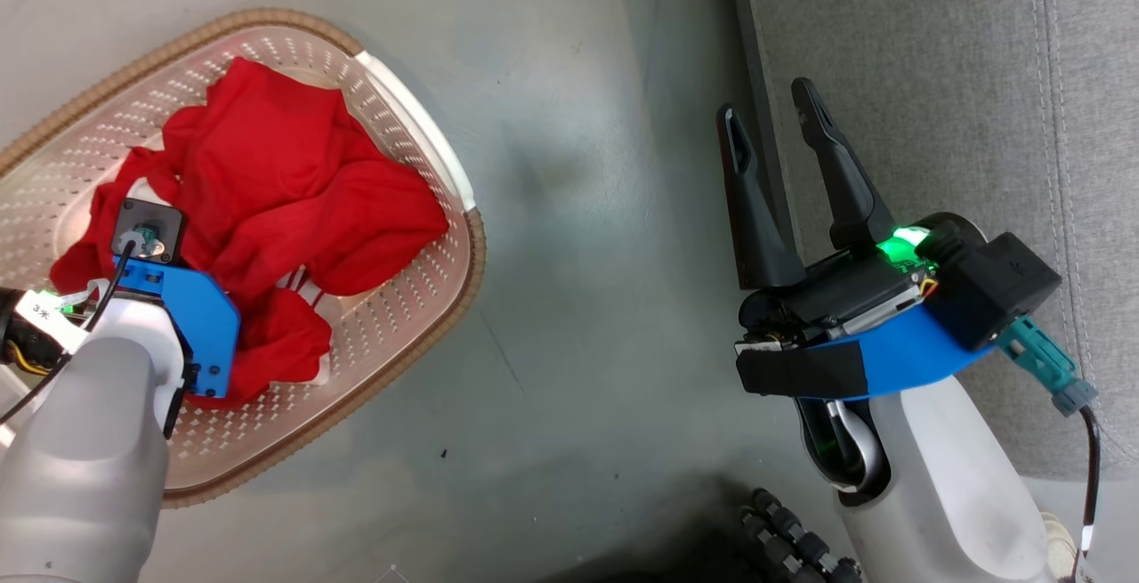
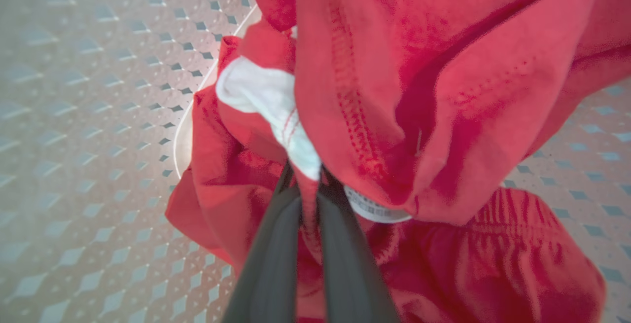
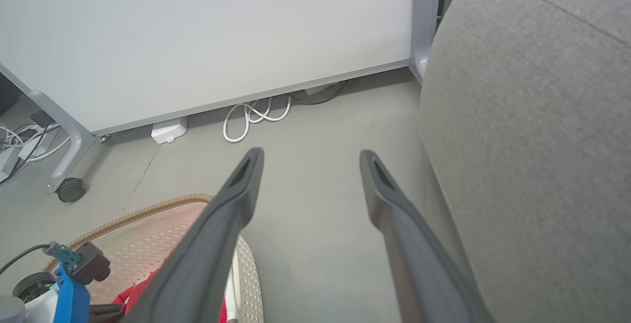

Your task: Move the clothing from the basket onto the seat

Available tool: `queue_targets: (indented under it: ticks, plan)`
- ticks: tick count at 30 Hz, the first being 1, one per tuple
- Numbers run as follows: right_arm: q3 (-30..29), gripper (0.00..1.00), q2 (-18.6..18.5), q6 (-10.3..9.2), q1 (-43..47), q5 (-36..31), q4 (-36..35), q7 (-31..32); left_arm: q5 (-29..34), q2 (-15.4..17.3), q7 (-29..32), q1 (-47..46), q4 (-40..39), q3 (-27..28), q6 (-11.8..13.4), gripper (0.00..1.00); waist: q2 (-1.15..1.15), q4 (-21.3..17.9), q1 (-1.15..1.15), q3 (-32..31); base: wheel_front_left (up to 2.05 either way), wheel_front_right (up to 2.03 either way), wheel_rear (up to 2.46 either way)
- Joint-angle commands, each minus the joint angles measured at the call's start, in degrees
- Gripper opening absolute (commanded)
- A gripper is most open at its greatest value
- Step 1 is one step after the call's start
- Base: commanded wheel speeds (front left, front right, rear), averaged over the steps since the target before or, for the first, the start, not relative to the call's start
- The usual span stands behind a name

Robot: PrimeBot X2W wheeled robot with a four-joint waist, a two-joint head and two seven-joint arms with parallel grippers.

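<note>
The left gripper (image 2: 305, 177), 2 fingers nearly closed, pinches a fold of the clothing (image 1: 276, 174), apparently by its white trim, in the basket (image 1: 474, 254) on the smooth grey floor (image 1: 578, 165). Light, limp fabric: likely to drape, best held bunched. The right gripper (image 1: 765, 102) hangs spread, empty, beside the seat (image 1: 934, 76).

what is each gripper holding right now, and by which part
The left gripper pinches a fold of the red clothing beside its white trim. The right gripper is open, holding nothing.
</note>
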Motion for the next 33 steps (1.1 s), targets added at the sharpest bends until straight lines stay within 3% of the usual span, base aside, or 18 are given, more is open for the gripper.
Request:
queue_targets:
  ticks: [1, 10, 20, 33]
  plan:
    - [-0.1, 1.00, -0.1, -0.04, -0.9, 0.0, 0.4, -0.3, -0.4, -0.2, -1.0, -0.7, 0.2, -0.1, 0.0, 0.00, 0.00, 0.4, 0.00, -0.9, 0.00, 0.00, 0.00]
    - [-1.4, 1.00, -0.1, -0.04, 1.1, -1.8, 2.5, -0.3, -3.0, -3.5, -7.3, 1.9, 1.2, 0.5, -0.6, 0.00, 0.00, 3.2, 0.00, -10.2, 0.00, 0.00, 0.00]
    - [-4.3, 1.00, -0.1, -0.04, 8.0, -5.1, 7.0, -0.3, -5.1, -10.4, -15.7, 7.1, 3.0, -1.0, -3.2, 0.00, 0.00, 8.2, 0.00, -29.5, 0.00, 0.00, 0.00]
    - [-5.4, 1.00, -0.1, -0.04, 16.4, -6.8, 8.9, 1.6, -9.9, -14.2, -18.5, 11.6, -1.7, -6.0, -6.4, 0.00, 0.00, 11.6, 0.00, -47.2, 0.00, 0.00, 0.00]
